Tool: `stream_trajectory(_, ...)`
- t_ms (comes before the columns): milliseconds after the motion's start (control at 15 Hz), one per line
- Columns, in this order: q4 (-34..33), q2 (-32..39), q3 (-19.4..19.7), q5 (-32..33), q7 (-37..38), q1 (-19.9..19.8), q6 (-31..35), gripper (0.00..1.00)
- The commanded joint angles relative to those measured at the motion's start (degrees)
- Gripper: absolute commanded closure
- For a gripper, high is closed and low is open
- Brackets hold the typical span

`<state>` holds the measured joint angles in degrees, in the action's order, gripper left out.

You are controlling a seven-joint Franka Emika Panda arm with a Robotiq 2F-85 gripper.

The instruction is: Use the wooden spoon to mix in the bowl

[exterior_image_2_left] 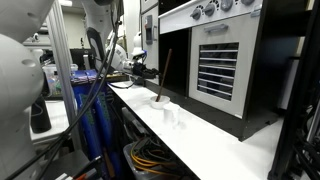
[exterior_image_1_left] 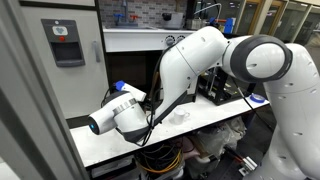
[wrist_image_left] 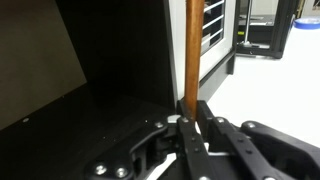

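In the wrist view my gripper (wrist_image_left: 192, 125) is shut on the thin brown handle of the wooden spoon (wrist_image_left: 191, 50), which runs straight away from the jaws. In an exterior view the spoon (exterior_image_2_left: 164, 72) slants down beside the gripper (exterior_image_2_left: 150, 72), and its lower end is at a small pale bowl (exterior_image_2_left: 160, 101) on the white table; I cannot make out specks in it. A small pale mug (exterior_image_2_left: 173, 116) stands just in front. In the other exterior view a small mug (exterior_image_1_left: 180, 117) shows beside the arm, and the gripper's fingers and most of the spoon are hidden.
A large oven (exterior_image_2_left: 215, 60) with a dark open cavity (wrist_image_left: 80, 60) stands on the white table (exterior_image_2_left: 215, 140) right beside the bowl and mug. Cables and blue containers (exterior_image_2_left: 95, 110) lie below the table edge. The robot arm (exterior_image_1_left: 200, 60) fills much of one exterior view.
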<state>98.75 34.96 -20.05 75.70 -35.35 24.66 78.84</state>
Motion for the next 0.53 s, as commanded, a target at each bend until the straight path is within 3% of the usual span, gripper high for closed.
stream_trajectory(0,-1.1,0.6,-0.1,-1.7,0.1,0.1,1.5,0.97)
stream_trajectory(467,0.7,-0.3,0.3,-1.8,0.1,0.0,1.1,0.97)
